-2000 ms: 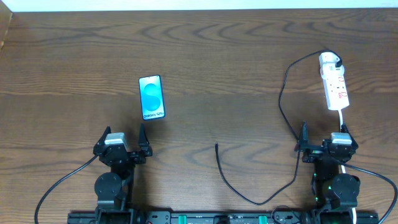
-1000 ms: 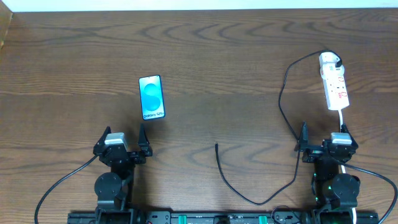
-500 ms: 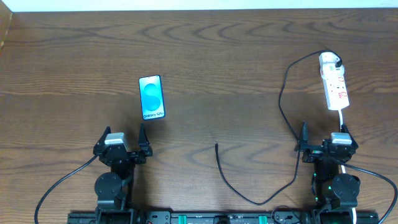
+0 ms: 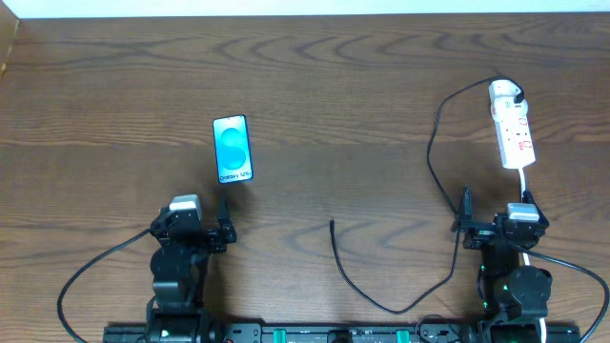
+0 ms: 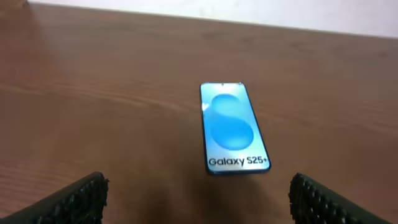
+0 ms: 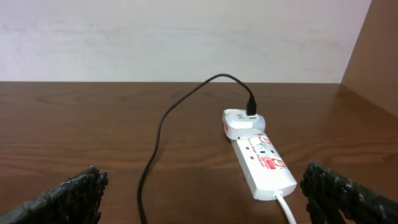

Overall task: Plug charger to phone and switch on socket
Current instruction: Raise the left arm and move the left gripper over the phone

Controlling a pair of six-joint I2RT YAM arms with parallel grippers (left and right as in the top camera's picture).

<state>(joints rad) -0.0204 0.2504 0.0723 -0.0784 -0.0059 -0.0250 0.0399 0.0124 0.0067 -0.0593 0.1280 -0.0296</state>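
Observation:
The phone [image 4: 233,150] lies flat on the left half of the table, blue screen up; in the left wrist view it [image 5: 232,128] lies just ahead of my open, empty left gripper [image 5: 198,202]. The left gripper [image 4: 191,221] sits a little below the phone. The socket [image 4: 512,124] is a white power strip at the far right, with the charger's white plug [image 6: 242,122] in its far end. The charger's black cable [image 4: 434,181] loops down to a loose plug tip [image 4: 332,224] at table centre. My right gripper [image 4: 494,214] is open and empty, just short of the socket [image 6: 264,167].
The table is dark wood [image 4: 334,86]. A white wall runs along the far edge [image 6: 174,37]. A wooden side panel [image 6: 376,68] stands at the far right. The socket's white cord [image 6: 288,208] runs back toward my right arm.
My left gripper has moved down slightly and turned a little. The right arm, phone, cable and socket have not moved.

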